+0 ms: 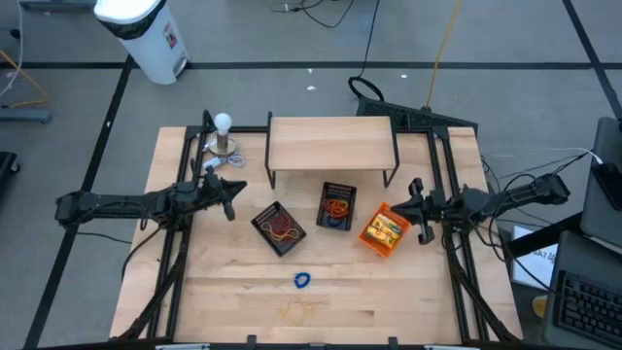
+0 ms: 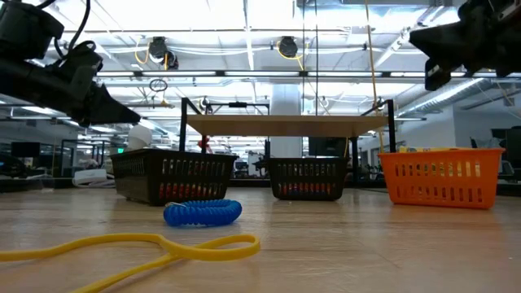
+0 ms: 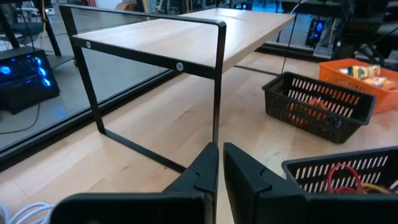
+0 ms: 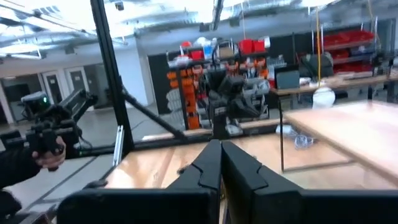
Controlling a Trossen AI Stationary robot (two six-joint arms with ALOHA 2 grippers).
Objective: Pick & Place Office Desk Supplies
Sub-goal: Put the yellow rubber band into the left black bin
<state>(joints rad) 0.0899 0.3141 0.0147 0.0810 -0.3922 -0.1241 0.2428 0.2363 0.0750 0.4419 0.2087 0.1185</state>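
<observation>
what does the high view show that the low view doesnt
Only the high view shows the whole white ball on a stand and what lies inside the trays: red loops in the two black mesh trays, yellow packets in the orange tray. Only the low view shows the yellow loop clearly, up close. Both show the blue coiled loop, the wooden shelf and all three trays.

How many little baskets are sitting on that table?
3. One black mesh basket sits left of center, a second black basket sits in the middle just in front of the wooden shelf, and an orange basket sits to the right.
</observation>
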